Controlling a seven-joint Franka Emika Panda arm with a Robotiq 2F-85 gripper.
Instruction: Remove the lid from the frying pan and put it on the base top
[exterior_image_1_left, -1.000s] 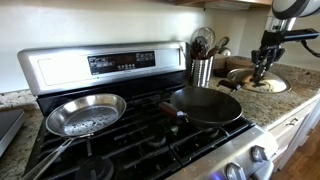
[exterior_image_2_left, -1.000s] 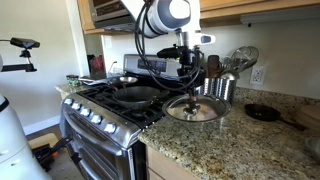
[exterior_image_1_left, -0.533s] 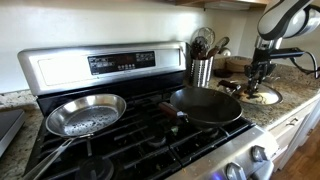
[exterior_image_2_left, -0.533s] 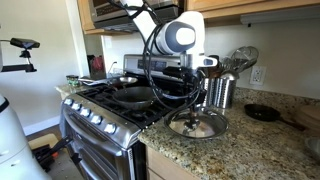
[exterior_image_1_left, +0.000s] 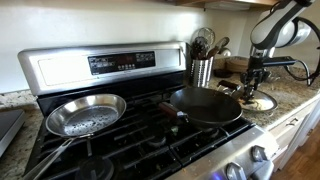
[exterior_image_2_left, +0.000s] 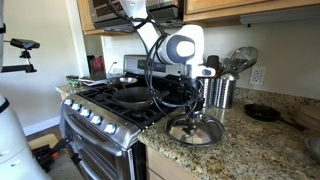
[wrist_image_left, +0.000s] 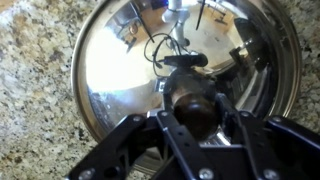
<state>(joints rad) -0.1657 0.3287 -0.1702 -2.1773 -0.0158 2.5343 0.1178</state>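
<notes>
The lid (wrist_image_left: 110, 70) is a shiny round disc with a dark knob, and it fills the wrist view over the granite base top (wrist_image_left: 35, 110). My gripper (wrist_image_left: 195, 110) is opening around that knob, with a finger on each side. In both exterior views the lid (exterior_image_1_left: 260, 103) (exterior_image_2_left: 196, 131) sits low at the base top (exterior_image_1_left: 292, 98) (exterior_image_2_left: 240, 145), to the side of the stove; I cannot tell whether it touches. My gripper (exterior_image_1_left: 252, 88) (exterior_image_2_left: 196, 110) stands upright over it. The black frying pan (exterior_image_1_left: 207, 105) (exterior_image_2_left: 135, 95) sits uncovered on the grates.
A shiny silver pan (exterior_image_1_left: 85, 115) sits on the other burner. A metal utensil holder (exterior_image_1_left: 202, 68) (exterior_image_2_left: 220, 90) stands close behind the lid. A small dark dish (exterior_image_2_left: 262, 113) lies further along the counter. The stove's control panel (exterior_image_1_left: 110, 62) rises at the back.
My gripper has carried the lid down onto or just above the granite and a little closer to the stove. The pans have not moved.
</notes>
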